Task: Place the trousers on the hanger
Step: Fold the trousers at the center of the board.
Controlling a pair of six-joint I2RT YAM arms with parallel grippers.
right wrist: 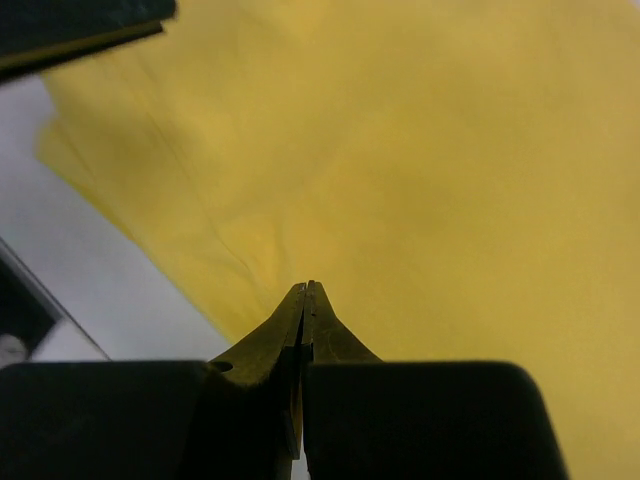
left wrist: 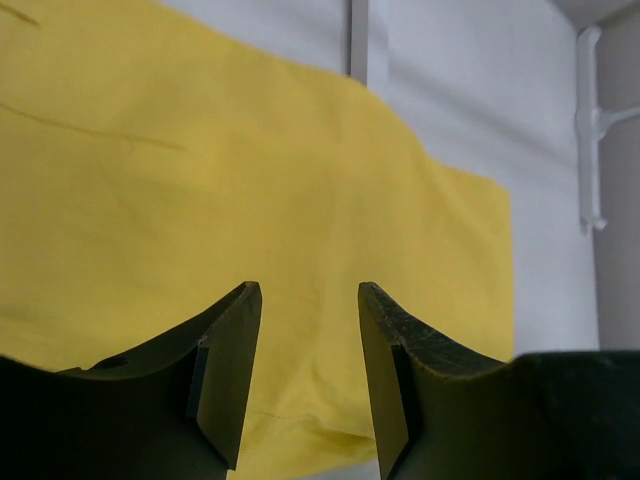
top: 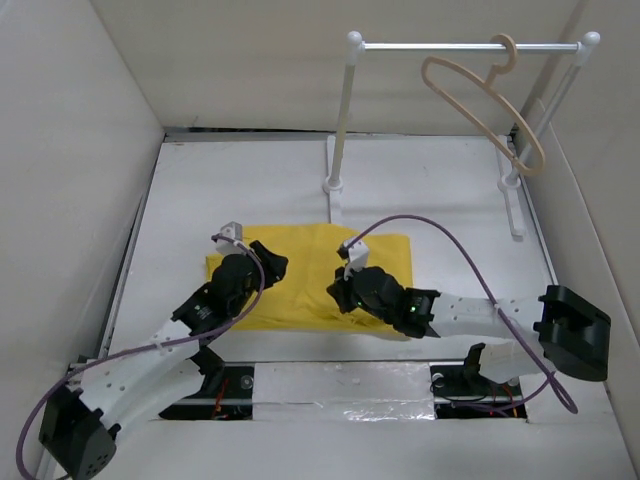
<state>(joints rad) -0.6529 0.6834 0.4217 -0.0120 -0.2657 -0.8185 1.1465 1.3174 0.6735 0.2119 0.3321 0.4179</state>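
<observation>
A: On the table (top: 450, 200), centre-front, the trousers (top: 305, 275) are spread flat.
B: Pincers?
A: The left gripper (left wrist: 310, 290) is held apart over the trousers. The right gripper (right wrist: 306, 287) is pressed together; whether anything is pinched cannot be told. The hanger (top: 493, 85) is hung on the rail (top: 430, 46), well apart.

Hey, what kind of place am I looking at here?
Most likely a robot test cell, not a home: plain white panels box in the table, two robot arms reach over it, and a small white rail with one hanger stands behind yellow trousers.
</observation>
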